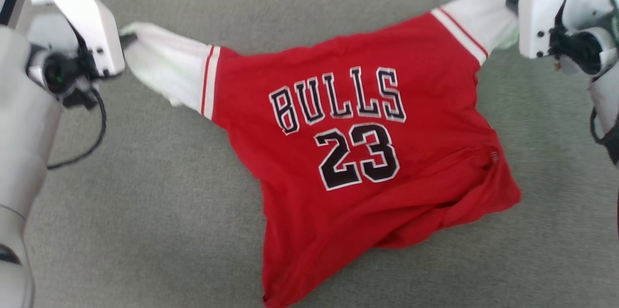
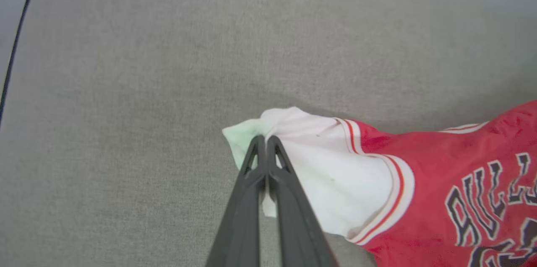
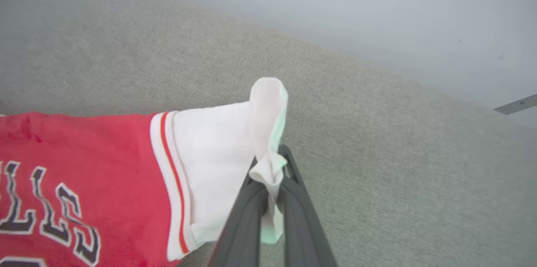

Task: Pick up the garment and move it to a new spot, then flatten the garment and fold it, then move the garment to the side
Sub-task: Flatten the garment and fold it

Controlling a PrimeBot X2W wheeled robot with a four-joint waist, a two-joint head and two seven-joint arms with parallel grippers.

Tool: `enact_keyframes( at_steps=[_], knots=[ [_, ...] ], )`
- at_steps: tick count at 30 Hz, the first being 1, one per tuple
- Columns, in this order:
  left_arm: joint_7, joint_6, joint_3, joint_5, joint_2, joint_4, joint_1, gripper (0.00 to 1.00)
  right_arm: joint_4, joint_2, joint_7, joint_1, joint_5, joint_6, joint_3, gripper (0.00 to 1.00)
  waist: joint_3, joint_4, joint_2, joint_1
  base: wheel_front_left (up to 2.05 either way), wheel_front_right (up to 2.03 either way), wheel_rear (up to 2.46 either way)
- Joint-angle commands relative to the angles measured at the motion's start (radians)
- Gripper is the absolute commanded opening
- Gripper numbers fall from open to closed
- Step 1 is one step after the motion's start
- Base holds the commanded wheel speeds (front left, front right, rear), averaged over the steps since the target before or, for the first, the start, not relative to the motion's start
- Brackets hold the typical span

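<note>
Your left gripper (image 2: 266,143) and right gripper (image 3: 273,172) each pinch a white sleeve end of the red "BULLS 23" jersey shirt (image 1: 338,192). It looks light and floppy, so expect the middle to sag.

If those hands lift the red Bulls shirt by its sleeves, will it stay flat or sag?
Likely sag: the garment is soft cloth, already wrinkled and bunched at its lower edge. Probably light, since the left hand and right hand hold it by small sleeve pinches, which might slip.

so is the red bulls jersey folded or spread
Spread, not folded: the red white-sleeved jersey is stretched between the left gripper and right gripper, each pinching a sleeve; hem rumpled.
</note>
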Motion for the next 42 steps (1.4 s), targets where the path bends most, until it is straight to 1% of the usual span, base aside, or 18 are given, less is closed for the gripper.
enact_keyframes(
  at_steps=[1, 7, 14, 22, 25, 29, 32, 34, 37, 40, 42],
  knots=[
    [-0.006, -0.002, 0.000, 0.014, 0.009, -0.009, -0.025, 0.00, -0.018, -0.013, -0.012, -0.004, 0.008, 0.000, 0.004, 0.00, -0.034, -0.026, 0.0000, 0.0000, 0.00, 0.00, 0.00],
    [-0.016, -0.002, -0.006, 0.033, 0.039, -0.050, -0.094, 0.00, -0.109, -0.049, -0.039, -0.012, 0.055, 0.000, 0.016, 0.00, -0.114, -0.065, 0.0000, 0.0000, 0.00, 0.00, 0.00],
    [-0.030, 0.016, -0.002, 0.050, 0.058, -0.082, -0.164, 0.00, -0.183, -0.056, -0.060, -0.035, 0.077, 0.000, -0.010, 0.00, -0.205, -0.106, 0.0000, 0.0000, 0.00, 0.00, 0.00],
    [-0.001, 0.043, 0.009, 0.041, 0.060, -0.103, -0.222, 0.00, -0.179, -0.026, -0.020, -0.076, 0.056, 0.000, -0.048, 0.00, -0.258, -0.144, 0.0000, 0.0000, 0.00, 0.00, 0.00],
    [-0.007, 0.049, 0.015, 0.036, 0.054, -0.107, -0.239, 0.00, -0.167, -0.009, -0.015, -0.097, 0.046, 0.000, -0.055, 0.00, -0.257, -0.155, 0.0000, 0.0000, 0.00, 0.00, 0.00],
    [-0.030, 0.057, 0.024, 0.034, 0.044, -0.103, -0.262, 0.00, -0.123, 0.016, -0.038, -0.141, 0.025, 0.000, -0.074, 0.00, -0.225, -0.164, 0.0000, 0.0000, 0.00, 0.00, 0.00],
    [-0.072, 0.059, 0.035, 0.040, 0.035, -0.096, -0.299, 0.00, -0.068, 0.033, -0.097, -0.203, -0.017, 0.000, -0.093, 0.00, -0.179, -0.167, 0.0000, 0.0000, 0.00, 0.00, 0.00],
    [-0.087, 0.061, 0.037, 0.045, 0.035, -0.093, -0.315, 0.00, -0.045, 0.040, -0.116, -0.226, -0.040, 0.000, -0.096, 0.00, -0.158, -0.168, 0.0000, 0.0000, 0.00, 0.00, 0.00],
    [-0.171, 0.057, 0.047, 0.069, 0.023, -0.086, -0.371, 0.00, 0.022, 0.063, -0.219, -0.296, -0.112, 0.000, -0.108, 0.00, -0.103, -0.165, 0.0000, 0.0000, 0.00, 0.00, 0.00],
    [-0.281, 0.054, 0.048, 0.103, 0.014, -0.080, -0.442, 0.00, 0.086, 0.075, -0.368, -0.381, -0.200, 0.000, -0.142, 0.00, -0.048, -0.158, 0.0000, 0.0000, 0.00, 0.00, 0.00],
    [-0.373, 0.049, 0.052, 0.132, 0.007, -0.074, -0.492, 0.00, 0.118, 0.083, -0.508, -0.441, -0.271, 0.000, -0.183, 0.00, -0.017, -0.150, 0.0000, 0.0000, 0.00, 0.00, 0.00]
  ],
)
